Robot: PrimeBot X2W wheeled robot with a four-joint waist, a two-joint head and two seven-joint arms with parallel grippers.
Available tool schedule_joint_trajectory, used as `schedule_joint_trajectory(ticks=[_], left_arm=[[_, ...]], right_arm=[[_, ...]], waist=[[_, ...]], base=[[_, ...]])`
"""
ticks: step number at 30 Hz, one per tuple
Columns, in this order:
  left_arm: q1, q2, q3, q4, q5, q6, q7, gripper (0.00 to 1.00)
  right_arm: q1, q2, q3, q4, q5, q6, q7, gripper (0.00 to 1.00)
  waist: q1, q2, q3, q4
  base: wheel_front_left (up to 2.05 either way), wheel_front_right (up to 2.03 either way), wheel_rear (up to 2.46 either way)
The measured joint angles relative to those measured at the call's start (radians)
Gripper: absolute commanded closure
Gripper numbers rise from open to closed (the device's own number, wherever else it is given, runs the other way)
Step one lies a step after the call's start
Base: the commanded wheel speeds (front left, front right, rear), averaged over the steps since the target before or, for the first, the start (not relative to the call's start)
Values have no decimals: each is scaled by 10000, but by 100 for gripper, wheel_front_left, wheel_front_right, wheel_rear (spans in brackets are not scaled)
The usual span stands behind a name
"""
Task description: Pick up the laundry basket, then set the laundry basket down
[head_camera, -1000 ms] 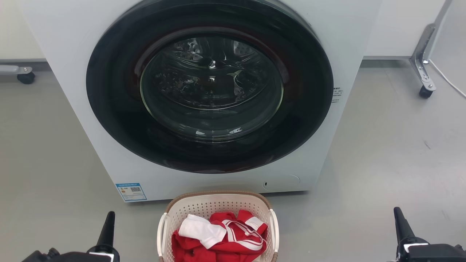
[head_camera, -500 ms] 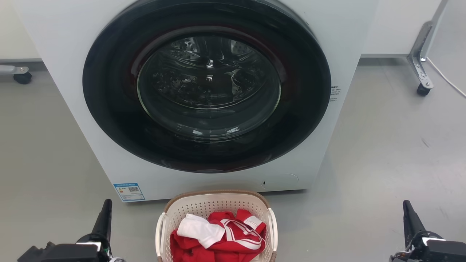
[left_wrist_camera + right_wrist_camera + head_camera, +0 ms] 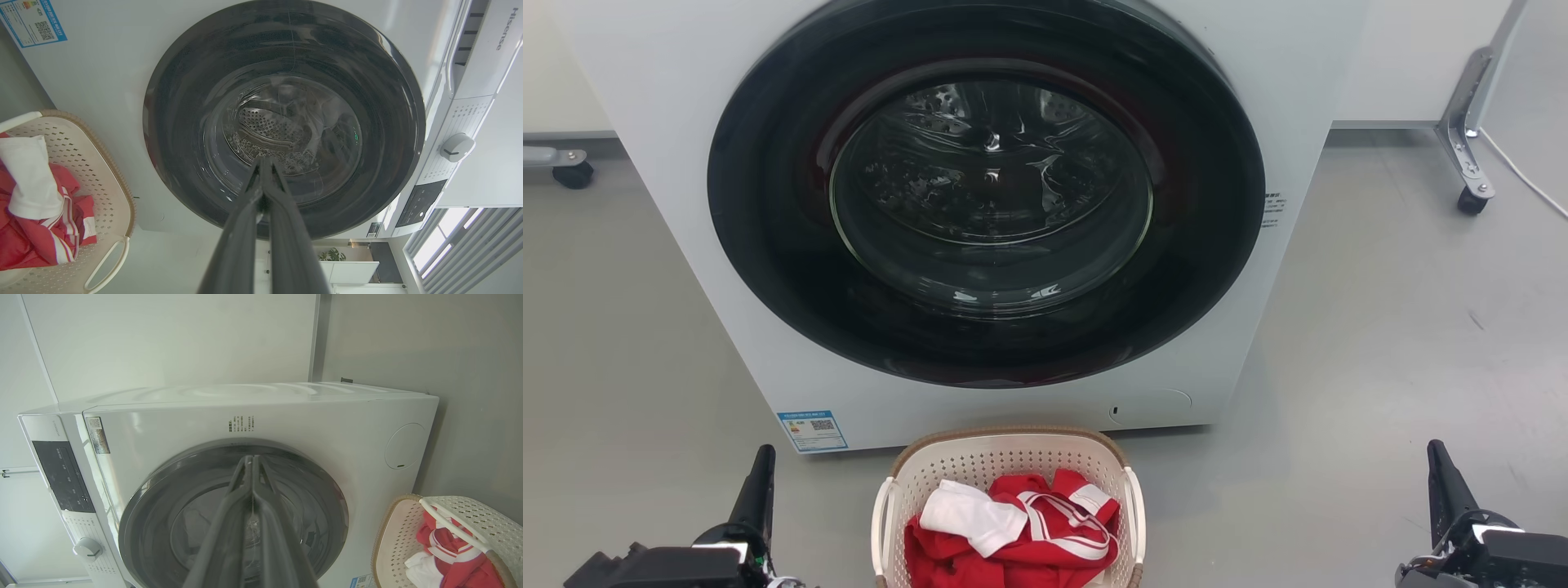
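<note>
The laundry basket point(image 3: 1005, 461), cream-white and perforated with a brown rim and white side handles, stands on the grey floor at the bottom centre of the head view, just in front of the washing machine. Red and white clothes point(image 3: 1013, 523) lie inside it. My left gripper point(image 3: 758, 486) is shut, low at the left and well apart from the basket's left handle. My right gripper point(image 3: 1441, 482) is shut too, far off to the basket's right. The basket point(image 3: 102, 179) sits at the left edge of the left wrist view, behind the left gripper point(image 3: 263, 163). The right wrist view has the basket point(image 3: 392, 535) at its lower right and the right gripper point(image 3: 250, 460).
A white washing machine point(image 3: 670, 163) with a large dark round door point(image 3: 988, 188) stands right behind the basket. Castor legs of metal frames stand at the far left point(image 3: 574, 173) and far right point(image 3: 1470, 200). A white cable point(image 3: 1527, 184) runs along the floor at the right.
The camera shifted slightly between one second ago and now. My left gripper moved a little left and my right gripper a little right and up; the basket stayed put.
</note>
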Motion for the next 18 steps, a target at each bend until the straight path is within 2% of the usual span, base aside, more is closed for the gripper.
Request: schedule_joint_trajectory(ticks=[18], left_arm=[[0, -2, 0, 6, 0, 0, 0, 100]], right_arm=[[0, 0, 0, 0, 8, 0, 0, 100]], waist=[[0, 0, -1, 1]], base=[[0, 0, 0]])
